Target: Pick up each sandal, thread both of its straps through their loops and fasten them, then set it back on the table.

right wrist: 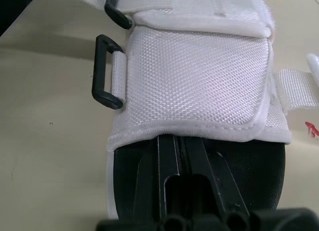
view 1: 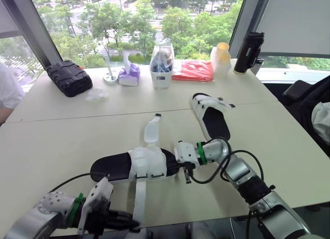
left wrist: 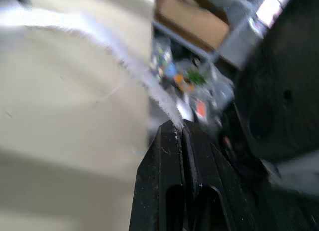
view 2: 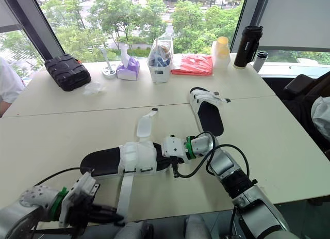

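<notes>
— Noting two sandals on the table [view 1: 62,130], each with a black footbed and white woven upper. The near sandal [view 1: 129,166] lies front-centre; the far sandal [view 1: 214,117] lies behind, rightward.
— Grippers?
— The right gripper [right wrist: 178,141] has its fingers together, slid under the near upper. Its wrist view adds two black rectangular loops [right wrist: 104,71]. The left gripper [left wrist: 180,128] has its fingers together at a loose strap [view 1: 139,197].
</notes>
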